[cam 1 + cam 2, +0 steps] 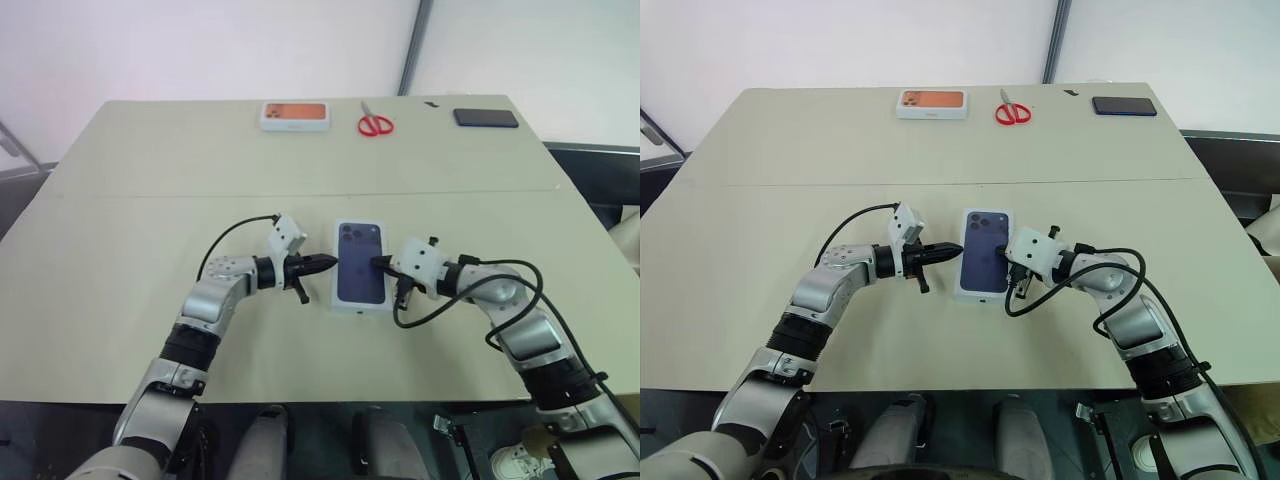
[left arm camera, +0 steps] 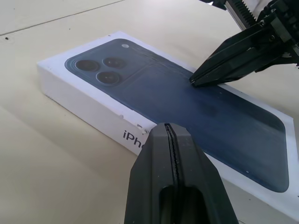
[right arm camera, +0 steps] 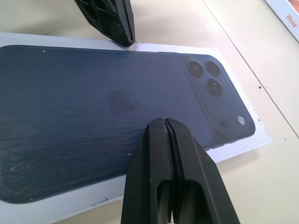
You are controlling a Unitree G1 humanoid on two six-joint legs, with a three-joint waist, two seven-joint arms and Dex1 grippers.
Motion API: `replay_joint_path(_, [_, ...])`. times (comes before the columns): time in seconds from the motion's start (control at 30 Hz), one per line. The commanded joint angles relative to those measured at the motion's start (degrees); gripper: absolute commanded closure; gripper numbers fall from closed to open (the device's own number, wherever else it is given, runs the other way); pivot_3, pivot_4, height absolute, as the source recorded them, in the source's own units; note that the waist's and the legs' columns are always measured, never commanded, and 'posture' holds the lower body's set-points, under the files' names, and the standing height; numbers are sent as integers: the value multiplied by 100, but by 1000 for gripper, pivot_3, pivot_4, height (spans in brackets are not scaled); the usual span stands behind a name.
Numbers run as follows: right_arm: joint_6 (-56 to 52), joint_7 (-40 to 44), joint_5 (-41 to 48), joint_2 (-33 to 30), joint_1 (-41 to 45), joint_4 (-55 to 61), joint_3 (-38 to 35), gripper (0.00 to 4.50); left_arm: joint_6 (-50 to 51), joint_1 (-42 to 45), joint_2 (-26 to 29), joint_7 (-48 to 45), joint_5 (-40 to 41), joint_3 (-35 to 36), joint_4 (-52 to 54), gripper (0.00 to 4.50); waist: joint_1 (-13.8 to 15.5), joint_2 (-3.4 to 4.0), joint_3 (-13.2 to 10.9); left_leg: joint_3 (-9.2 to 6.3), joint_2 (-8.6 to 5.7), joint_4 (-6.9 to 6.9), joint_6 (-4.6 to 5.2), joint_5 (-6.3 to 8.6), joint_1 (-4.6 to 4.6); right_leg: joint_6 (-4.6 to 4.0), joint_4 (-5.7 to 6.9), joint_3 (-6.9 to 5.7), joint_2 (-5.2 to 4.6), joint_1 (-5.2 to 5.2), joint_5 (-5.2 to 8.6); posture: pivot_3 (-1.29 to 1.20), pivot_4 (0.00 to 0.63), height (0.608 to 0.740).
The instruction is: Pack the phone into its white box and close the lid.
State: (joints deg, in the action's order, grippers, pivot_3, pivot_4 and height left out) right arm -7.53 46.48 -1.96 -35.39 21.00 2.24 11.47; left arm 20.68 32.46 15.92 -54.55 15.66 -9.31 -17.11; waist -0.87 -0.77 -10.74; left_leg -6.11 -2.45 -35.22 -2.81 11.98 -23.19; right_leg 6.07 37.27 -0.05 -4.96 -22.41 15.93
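Note:
The lid [image 1: 360, 265], white with a dark blue phone printed on top, lies flat at the table's middle and covers the white box beneath it. The phone itself is hidden. My left gripper [image 1: 330, 264] is shut, with its tip at the lid's left long edge [image 2: 117, 126]. From the other side my right gripper [image 1: 380, 263] is also shut, its tip over the lid's top near the right edge. The left wrist view has the right gripper's tip [image 2: 194, 80] right at the printed surface. In the right wrist view the left gripper [image 3: 127, 41] meets the lid's far edge.
Along the table's far edge lie a white box with an orange picture [image 1: 295, 115], red-handled scissors [image 1: 375, 124] and a black slab-like phone [image 1: 486, 118]. A seam crosses the table [image 1: 150, 195] behind the lid.

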Motion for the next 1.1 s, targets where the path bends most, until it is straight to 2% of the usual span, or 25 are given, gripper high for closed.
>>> replay_joint_path(0.03, [-596, 66, 627, 248, 161, 60, -365, 4449, 264, 149, 52, 115, 182, 310, -103, 4500, -6, -1, 0, 0, 0, 0, 0, 0, 0, 0, 0, 0, 0, 0, 0, 0, 150, 740])
replay_joint_path(0.07, [-765, 52, 838, 316, 235, 56, -549, 4487, 359, 191, 115, 155, 313, 506, -71, 4250, -15, -1, -1, -1, 1, 0, 0, 0, -1, 0, 1, 0, 0, -1, 0, 0, 150, 740])
replay_joint_path(0.13, [-985, 155, 1142, 352, 307, 58, -755, 3953, 338, 194, 271, 192, 398, 740, 26, 3673, -24, 0, -3, -11, 3, -2, 0, 0, -11, 0, 6, 1, 0, -15, 0, 0, 150, 740])
replay_joint_path(0.2, [-985, 254, 1384, 341, 329, 42, -927, 3196, 234, 131, 469, 233, 472, 1007, 190, 2732, -21, -1, -4, -13, 4, -1, 0, 0, -18, 0, 9, 2, 0, -25, 0, 0, 150, 740])
replay_joint_path(0.27, [-990, 367, 1553, 282, 313, -18, -1065, 2068, 199, -30, 726, 156, 550, 1198, 431, 1696, -14, -1, -4, -13, 4, 1, 0, 0, -19, 0, 8, 2, 0, -26, 0, 0, 150, 740])
replay_joint_path(0.3, [-933, 442, 1582, 238, 281, -44, -1093, 1721, 159, -115, 826, 136, 556, 1256, 522, 1316, -15, 0, -4, -13, 4, 1, 0, 0, -19, 0, 8, 1, 0, -27, 0, 0, 150, 740])
replay_joint_path(0.37, [-770, 596, 1571, 118, 180, -82, -1104, 608, 48, -362, 1085, 14, 549, 1335, 680, 274, -6, 1, -4, -13, 6, 3, 0, 0, -19, 0, 8, 2, -3, -26, 0, 0, 150, 740])
replay_joint_path(0.4, [-785, 694, 1631, 61, 119, -50, -1131, 80, 29, -459, 1185, 23, 585, 1455, 654, 0, -3, 1, -4, -12, 5, 2, 0, 0, -18, 0, 8, 2, -4, -25, 0, 0, 150, 740])
replay_joint_path(0.63, [-492, 937, 1902, -298, -369, 106, -1614, 30, -496, -1230, 1826, 197, 357, 1860, 801, 0, 14, 2, -5, -12, 11, 1, 0, 0, -20, 0, 6, 2, -8, -25, 0, 0, 150, 740])
replay_joint_path(0.83, [-126, 977, 1948, -601, -835, 50, -2080, 30, -860, -2313, 2469, -70, 387, 2183, 1352, 0, -4, 6, -6, -11, 17, 8, 0, 1, -18, -3, 3, 8, -9, -28, 1, 0, 150, 740])
replay_joint_path(1.1, [-367, 1272, 2255, -766, -1030, 162, -2144, 30, -791, -3061, 2611, -274, 842, 2594, 1817, 0, 19, 6, -6, -11, 20, 8, 0, 1, -19, -9, -5, 10, -14, -25, 4, 0, 150, 740])
